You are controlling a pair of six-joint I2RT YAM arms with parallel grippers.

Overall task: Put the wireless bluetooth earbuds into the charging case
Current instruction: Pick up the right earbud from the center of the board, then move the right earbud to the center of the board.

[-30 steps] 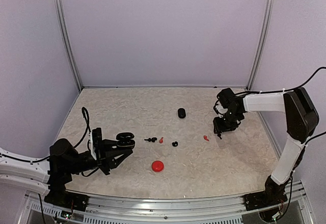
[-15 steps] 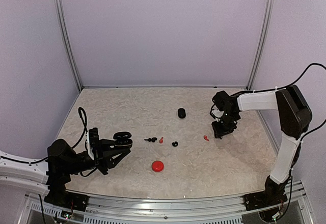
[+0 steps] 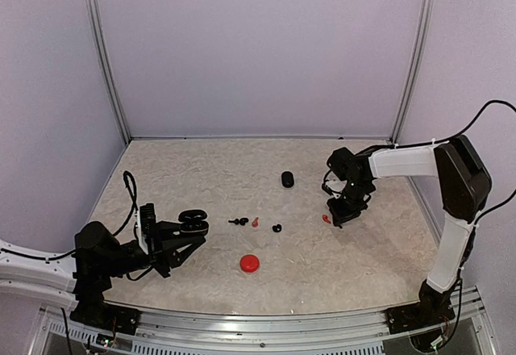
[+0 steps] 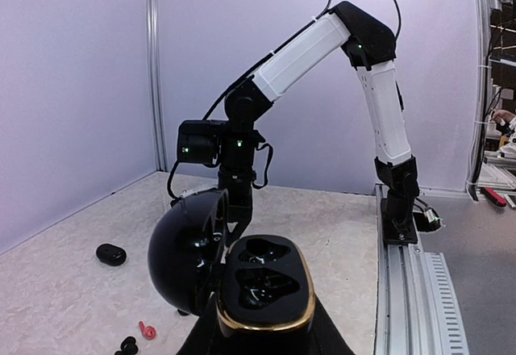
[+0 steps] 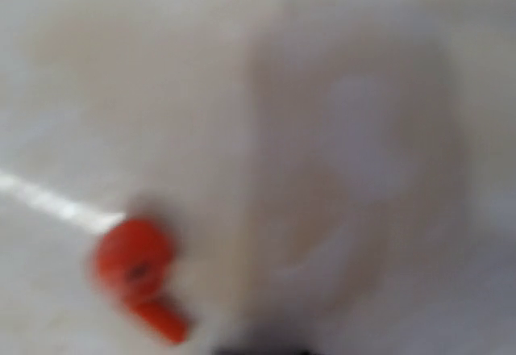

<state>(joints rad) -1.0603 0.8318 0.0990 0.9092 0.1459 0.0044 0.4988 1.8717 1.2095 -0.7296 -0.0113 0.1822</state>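
My left gripper (image 3: 187,232) is clamped on the charging case (image 3: 194,219), holding it well above the worktop (image 3: 201,177) on the left. The left wrist view shows the charging case (image 4: 266,284) black with a gold rim, its lid swung open to the left and both sockets bare. My right gripper (image 3: 339,215) is down at the worktop on the right, with a red earbud (image 3: 325,219) just beside its tips. The right wrist view is too blurred to tell whether this gripper is clenched or released, or whether it touches the red earbud (image 5: 139,273). Mid-worktop lie two black earbuds (image 3: 238,222), a second red earbud (image 3: 255,223) and another black earbud (image 3: 277,228). A closed black case (image 3: 288,179) lies farther back, and a red case (image 3: 250,263) nearer me.
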